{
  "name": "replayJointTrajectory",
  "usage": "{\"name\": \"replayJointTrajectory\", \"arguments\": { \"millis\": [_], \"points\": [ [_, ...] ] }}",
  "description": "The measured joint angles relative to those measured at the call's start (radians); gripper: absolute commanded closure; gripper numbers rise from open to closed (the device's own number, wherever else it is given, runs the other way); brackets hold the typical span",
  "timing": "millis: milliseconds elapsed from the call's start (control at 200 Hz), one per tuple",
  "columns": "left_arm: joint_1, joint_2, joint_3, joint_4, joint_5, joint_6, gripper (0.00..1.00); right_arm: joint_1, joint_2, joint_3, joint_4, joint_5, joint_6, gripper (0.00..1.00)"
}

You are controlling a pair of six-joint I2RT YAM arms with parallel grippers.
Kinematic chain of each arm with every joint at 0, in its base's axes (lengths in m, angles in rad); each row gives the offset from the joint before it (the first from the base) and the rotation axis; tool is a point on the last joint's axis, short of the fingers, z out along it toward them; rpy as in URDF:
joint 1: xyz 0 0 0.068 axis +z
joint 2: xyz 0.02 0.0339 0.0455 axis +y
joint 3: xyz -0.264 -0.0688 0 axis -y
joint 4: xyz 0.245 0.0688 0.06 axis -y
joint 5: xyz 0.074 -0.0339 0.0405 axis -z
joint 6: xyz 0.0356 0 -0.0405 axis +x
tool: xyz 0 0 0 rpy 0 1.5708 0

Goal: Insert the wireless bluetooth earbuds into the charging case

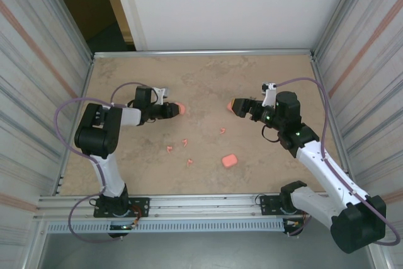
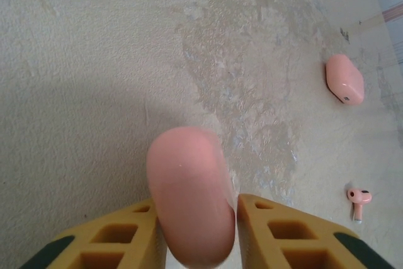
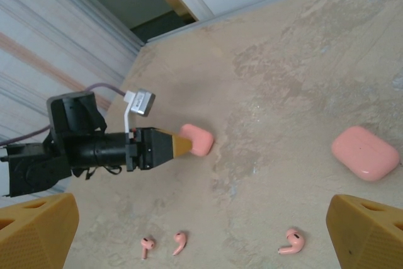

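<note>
my left gripper (image 2: 195,222) has a pink case (image 2: 189,187) between its yellow fingers (image 2: 107,244). the case sits against the left finger, with a thin pale sliver at the right one, so i cannot tell whether i am pressing it or only flanking it. my right gripper (image 3: 201,218) is spread wide with nothing between its fingers, held above the table (image 1: 252,80) and facing the left one. two more cases lie flat on the table, nearer my right arm. the earbuds (image 1: 185,142) lie loose on the table between my arms, apart from all three cases. one earbud (image 2: 359,198) rests off to the right of my left fingers.
</note>
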Motion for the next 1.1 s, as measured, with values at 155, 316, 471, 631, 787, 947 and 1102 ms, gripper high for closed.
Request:
{"name": "replayJointTrajectory", "arguments": {
  "millis": [155, 316, 471, 631, 787, 947, 1102],
  "points": [
    [0.000, -0.002, 0.000, 0.000, -0.007, -0.003, 0.60, 0.000, 0.000, 0.000, -0.012, 0.000, 0.000, 0.00],
    [0.000, -0.033, -0.006, -0.004, -0.019, -0.003, 0.59, 0.000, 0.000, 0.000, -0.021, 0.000, 0.000, 0.00],
    [0.000, -0.098, -0.019, -0.003, -0.026, -0.003, 0.58, 0.000, 0.000, 0.000, -0.023, 0.000, 0.000, 0.01],
    [0.000, -0.190, -0.048, 0.001, -0.025, -0.004, 0.58, 0.000, 0.000, 0.000, -0.027, 0.000, 0.000, 0.00],
    [0.000, -0.300, -0.091, 0.002, -0.027, -0.004, 0.58, 0.000, -0.001, 0.000, -0.040, 0.000, 0.000, 0.00],
    [0.000, -0.443, -0.145, 0.001, -0.053, -0.002, 0.57, 0.000, -0.001, 0.000, -0.043, 0.005, 0.000, 0.00],
    [0.000, -0.587, -0.194, -0.010, -0.088, 0.021, 0.57, 0.000, 0.012, 0.000, -0.040, 0.015, 0.000, 0.00]
  ]
}}
